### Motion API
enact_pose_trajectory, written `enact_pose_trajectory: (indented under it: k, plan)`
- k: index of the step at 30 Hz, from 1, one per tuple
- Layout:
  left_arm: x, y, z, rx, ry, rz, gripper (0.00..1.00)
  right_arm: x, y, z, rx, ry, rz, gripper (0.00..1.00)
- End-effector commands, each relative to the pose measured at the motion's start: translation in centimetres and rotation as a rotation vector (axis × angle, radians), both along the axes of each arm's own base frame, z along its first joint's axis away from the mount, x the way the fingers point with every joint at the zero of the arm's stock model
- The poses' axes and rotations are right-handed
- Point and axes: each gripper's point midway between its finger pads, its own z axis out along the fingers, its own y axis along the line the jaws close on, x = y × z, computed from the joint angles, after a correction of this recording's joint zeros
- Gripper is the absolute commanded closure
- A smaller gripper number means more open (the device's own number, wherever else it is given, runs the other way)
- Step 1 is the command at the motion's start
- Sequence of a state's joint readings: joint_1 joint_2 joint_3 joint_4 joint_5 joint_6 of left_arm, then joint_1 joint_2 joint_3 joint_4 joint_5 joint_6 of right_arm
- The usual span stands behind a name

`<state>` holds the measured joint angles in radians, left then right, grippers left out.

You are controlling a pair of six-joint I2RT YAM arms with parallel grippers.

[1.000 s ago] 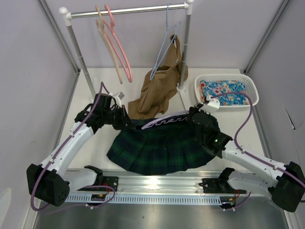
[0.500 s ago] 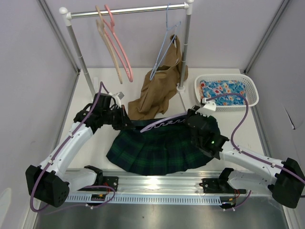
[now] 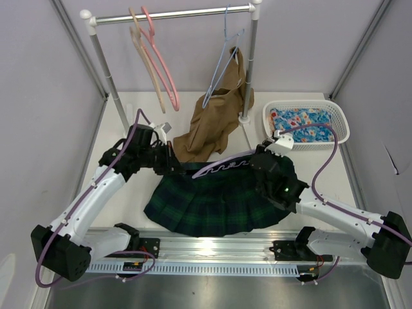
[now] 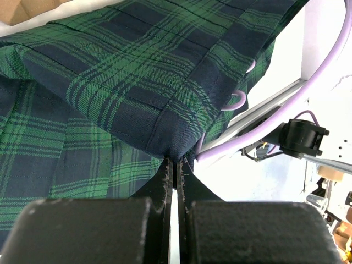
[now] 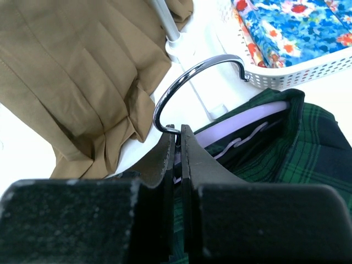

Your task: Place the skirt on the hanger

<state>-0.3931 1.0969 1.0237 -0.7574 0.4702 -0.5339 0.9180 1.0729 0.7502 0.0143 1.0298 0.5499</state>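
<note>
The green and navy plaid skirt lies spread on the table between the arms. The pale lavender hanger with its wavy bar lies along the skirt's waistband, partly inside it. My left gripper is shut on the skirt's left waist corner, with a lavender hanger end showing beside it. My right gripper is shut on the hanger at the base of its metal hook, with the lavender bar inside the skirt's waist.
A tan-brown garment hangs from a thin blue hanger on the rail, draping onto the table. Pink and tan hangers hang at left. A white basket with blue floral cloth sits at back right.
The right gripper and the hanger have hardly moved. The left gripper has edged slightly right with the skirt corner.
</note>
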Motion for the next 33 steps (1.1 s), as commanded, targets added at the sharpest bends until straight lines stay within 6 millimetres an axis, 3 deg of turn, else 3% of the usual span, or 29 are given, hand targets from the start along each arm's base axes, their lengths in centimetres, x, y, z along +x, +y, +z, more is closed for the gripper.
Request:
enact_pose_trajectory:
  k: [1, 15, 26, 33]
  plan:
    - [-0.5, 0.0, 2.3, -0.018, -0.061, -0.011, 1.00, 0.5, -3.2, 0.9, -0.028, -0.003, -0.136, 1.00]
    - [-1.4, -0.2, 2.3, 0.002, -0.070, -0.047, 1.00, 0.8, -4.2, 0.2, -0.028, 0.023, -0.173, 1.00]
    - [-0.8, -1.1, 4.0, -0.031, -0.085, -0.047, 1.00, 0.4, -3.4, -0.1, -0.084, 0.008, -0.194, 1.00]
    - [-0.2, -1.9, 4.1, -0.057, -0.071, -0.028, 1.00, -0.3, -2.2, 1.5, -0.105, -0.041, -0.197, 1.00]
